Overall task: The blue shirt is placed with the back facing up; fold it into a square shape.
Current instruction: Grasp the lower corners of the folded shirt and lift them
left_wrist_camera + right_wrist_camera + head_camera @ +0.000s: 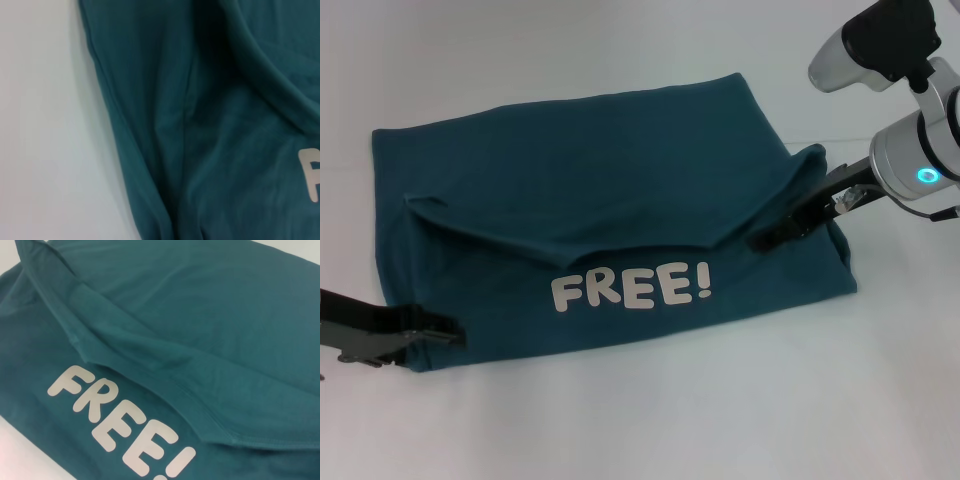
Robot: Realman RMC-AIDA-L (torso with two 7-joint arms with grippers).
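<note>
The blue shirt [600,200] lies spread across the white table, partly folded. A plain layer with a sagging hem overlaps a layer that shows white "FREE!" lettering [630,290]. My left gripper [440,335] sits low at the shirt's near left corner, its fingers open at the fabric edge. From the right, my right gripper [772,232] reaches in and hovers open over the shirt's right side just below a raised bump of cloth [810,158]. The left wrist view shows the shirt's [200,125] edge against the table. In the right wrist view, the hem [150,375] lies over the lettering [115,425]. Neither wrist view shows fingers.
The white table [640,420] surrounds the shirt on all sides. My right arm's silver body with a blue light [920,170] hangs over the far right.
</note>
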